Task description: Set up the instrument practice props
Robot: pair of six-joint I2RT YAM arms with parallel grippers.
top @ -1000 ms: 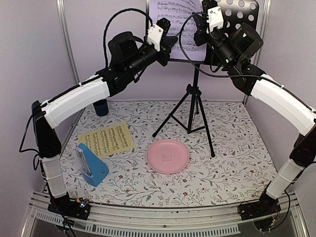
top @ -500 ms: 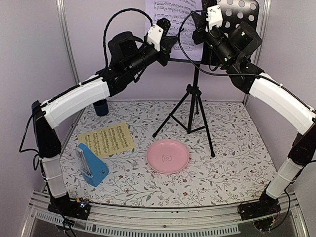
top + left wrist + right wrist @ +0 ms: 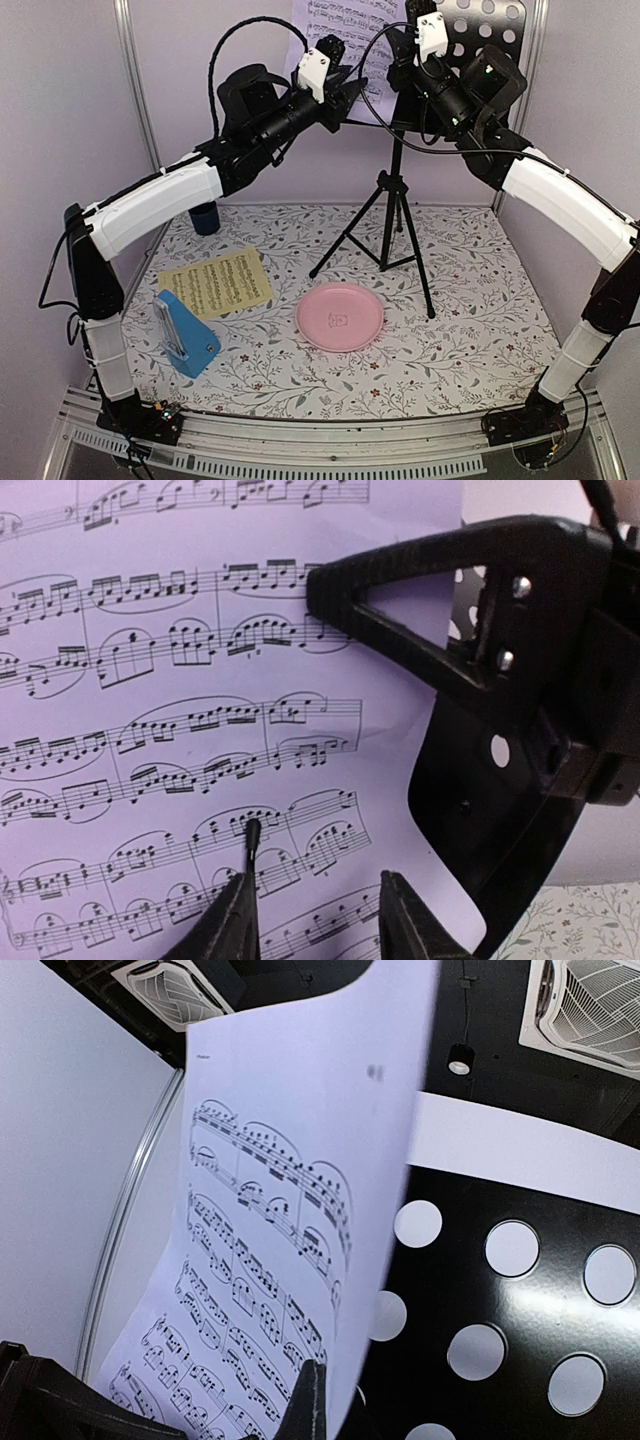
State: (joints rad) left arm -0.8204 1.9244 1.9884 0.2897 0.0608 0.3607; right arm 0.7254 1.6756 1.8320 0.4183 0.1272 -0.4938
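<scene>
My left gripper (image 3: 322,858) has let go: its fingers stand apart at the bottom of the wrist view, and the lilac sheet (image 3: 150,730) hangs just beyond them, nothing pinched between. The right gripper (image 3: 320,590) is clenched on that sheet near its right edge, so I judge the right arm alone carries the paper. The sheet hangs with its long axis roughly upright, printed side toward my left camera, and bows forward at the top. The black perforated desk (image 3: 500,1360) of the music stand (image 3: 392,200) lies behind it and off to its right. Whether the lower edge sits on the ledge I cannot tell. Seating it looks like the right arm's job, pushing back and rightward against the desk. The yellow sheet (image 3: 215,282) and blue metronome (image 3: 185,335) lie on the table, nearer the left arm.
</scene>
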